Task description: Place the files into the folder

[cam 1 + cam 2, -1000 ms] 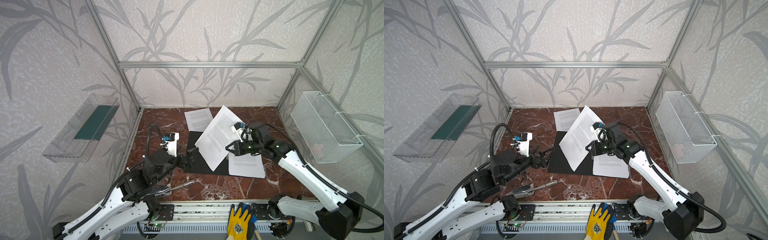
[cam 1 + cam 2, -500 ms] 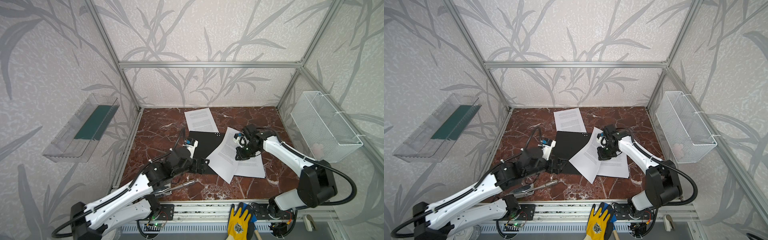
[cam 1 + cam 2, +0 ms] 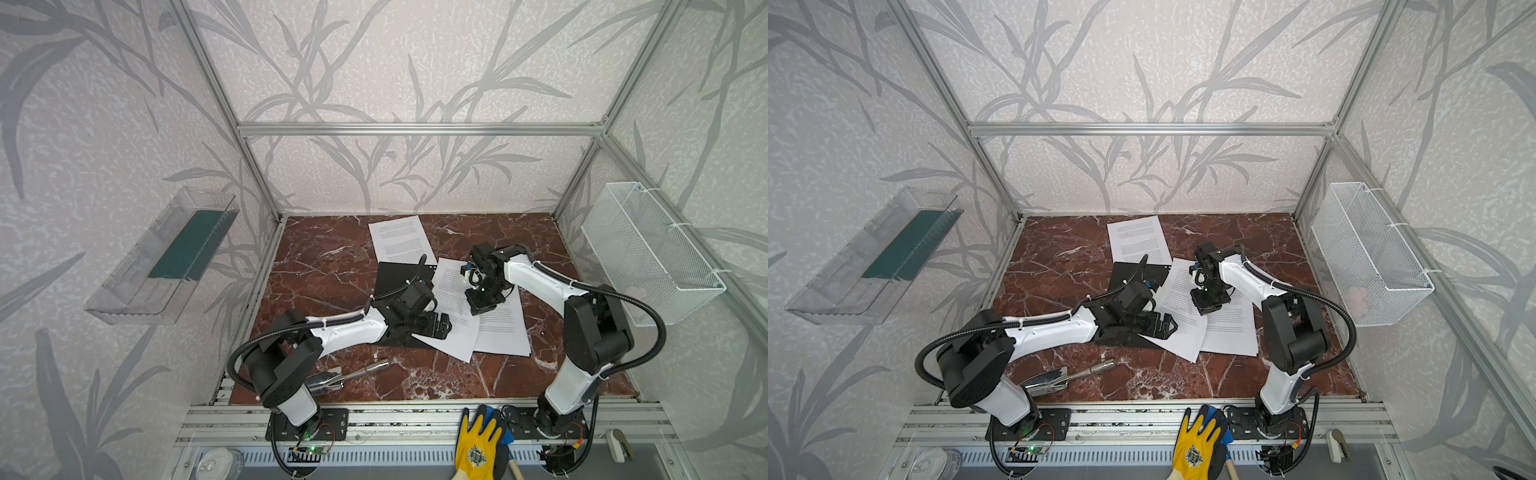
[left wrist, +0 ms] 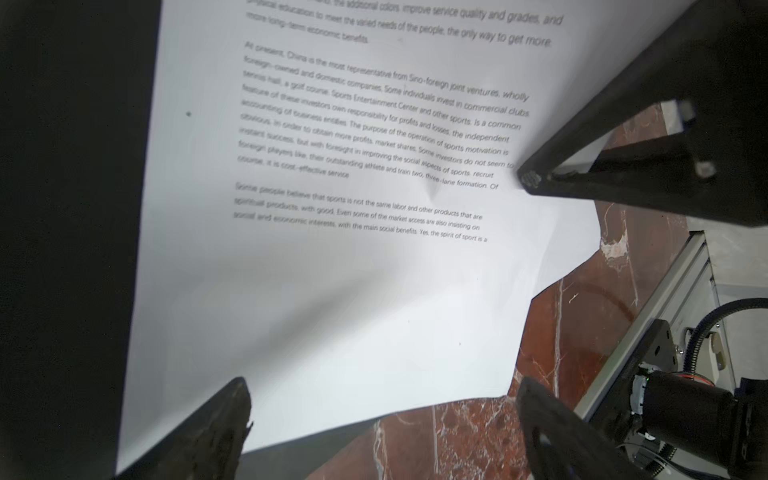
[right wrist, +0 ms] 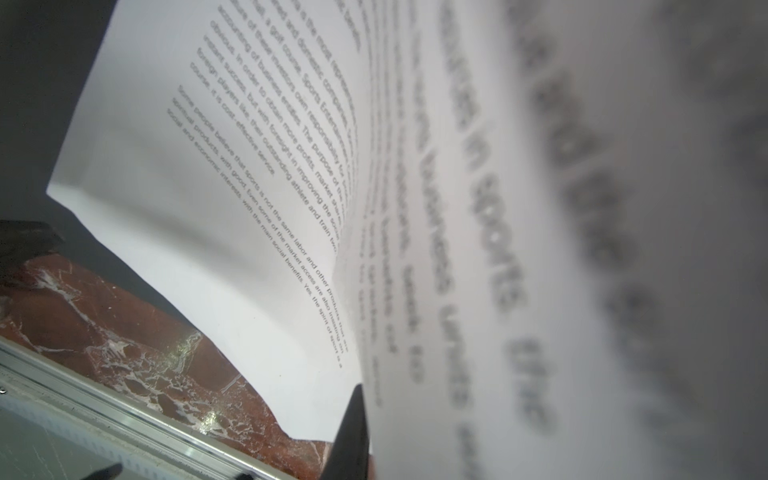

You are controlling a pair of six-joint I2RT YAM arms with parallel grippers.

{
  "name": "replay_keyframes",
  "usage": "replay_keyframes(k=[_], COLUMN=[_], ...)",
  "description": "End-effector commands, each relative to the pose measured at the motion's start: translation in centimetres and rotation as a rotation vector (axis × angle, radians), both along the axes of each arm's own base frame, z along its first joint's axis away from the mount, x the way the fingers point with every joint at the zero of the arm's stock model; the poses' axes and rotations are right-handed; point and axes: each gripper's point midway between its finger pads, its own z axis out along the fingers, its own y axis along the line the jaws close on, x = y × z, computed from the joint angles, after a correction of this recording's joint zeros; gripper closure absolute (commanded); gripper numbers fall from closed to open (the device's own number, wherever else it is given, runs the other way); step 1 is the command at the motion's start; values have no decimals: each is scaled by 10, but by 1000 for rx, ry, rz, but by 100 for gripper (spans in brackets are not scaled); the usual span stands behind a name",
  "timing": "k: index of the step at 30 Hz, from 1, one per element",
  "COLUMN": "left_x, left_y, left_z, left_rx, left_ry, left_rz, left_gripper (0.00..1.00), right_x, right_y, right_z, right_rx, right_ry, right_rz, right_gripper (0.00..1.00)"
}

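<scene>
The left arm lies stretched low over the red-brown marble bench (image 3: 324,266) from its front mount. The left end effector (image 3: 444,327) sits over the near part of the thin open folder (image 3: 394,275), which lies black side up in the middle of the bench; in the left wrist view its fingers (image 4: 216,432) stand wide apart, nothing between them, paper below. The right arm is folded with its elbow high, forearm reaching back to the centre, and the right end effector (image 3: 480,306) points down onto the slanted white printed paper sheet (image 3: 457,336). In the right wrist view only one finger (image 5: 353,436) shows, with blurred paper curling up beside it, so I cannot tell whether those jaws pinch the sheet or only rest on it. That sheet lies partly on the folder's left half and partly across a flat white printed sheet (image 3: 505,332) on its right half; a third white printed sheet (image 3: 397,241) lies just behind the folder. Around them are a shiny metal hand tool (image 3: 365,370) near the front edge, a yellow work glove (image 3: 476,444) on the front rail, a clear plastic wall tray (image 3: 137,282) holding a dark green slab (image 3: 187,245) on the left wall, and a white wire basket (image 3: 648,249) on the right wall. A second ago the right arm held the slanted sheet up in the air, steeply tilted; now it is down, and the left end effector has come from the folder's left edge across to the sheet, jaws as wide as before.
</scene>
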Motion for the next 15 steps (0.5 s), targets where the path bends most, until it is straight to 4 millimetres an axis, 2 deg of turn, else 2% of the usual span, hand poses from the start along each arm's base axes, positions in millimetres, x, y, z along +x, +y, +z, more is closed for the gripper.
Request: replay_keyframes(k=[1,5,8,14,15], left_x=[12,12,11,8,7], left_y=[-11,-12,-10,-4,-2], left_z=[1,-22,-32,-53,-56], left_rx=[-50,-46,-44,-7,-3], left_ry=[12,62,69,93,99], left_rz=[-9,-24,-26,-12,-7], left_gripper=[1,1,1,1,1], right_x=[5,9,12,19,21], right_y=[-5,-6,-6,3,4], right_z=[1,1,3,11,18], right_rx=[-42,-29,-5,195,254], right_ry=[7,-2,-19,-69,-101], right_rz=[23,14,-5,-108,-137], right_gripper=[86,80,77,59,57])
